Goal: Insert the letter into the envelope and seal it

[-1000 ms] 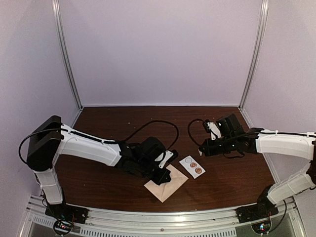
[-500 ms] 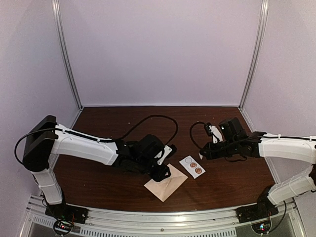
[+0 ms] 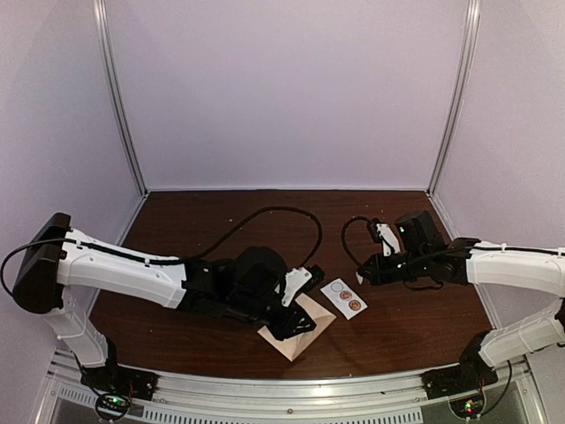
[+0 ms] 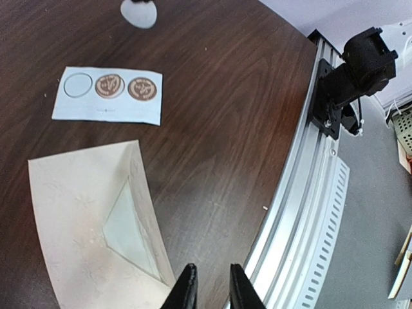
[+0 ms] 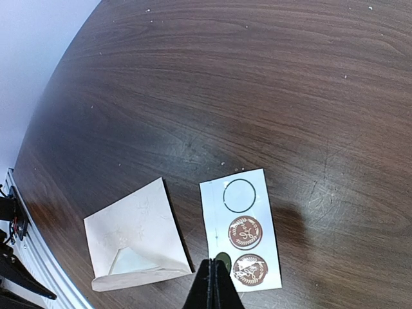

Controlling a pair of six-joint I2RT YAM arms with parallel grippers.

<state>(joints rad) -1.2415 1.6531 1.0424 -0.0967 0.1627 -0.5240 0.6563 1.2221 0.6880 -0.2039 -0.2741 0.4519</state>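
The left gripper [image 4: 211, 288] has risen over the envelope [image 4: 90, 219], jaws barely parted, empty. The right gripper [image 5: 214, 277], pinched shut, still hovers near the sticker sheet [image 5: 257, 193], so sealing looks close.

The top view is dim, soft and grainy, its walls [image 3: 282, 88] tinted lilac. Both wrist views are brighter and sharper, bent at the edges. A soft shadow darkens the table [image 5: 302, 219] beside the sticker strip [image 5: 217, 225].

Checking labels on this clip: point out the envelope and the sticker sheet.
envelope [image 4: 77, 212], left wrist view, middle of its face.
sticker sheet [image 4: 106, 111], left wrist view, bare lower margin.
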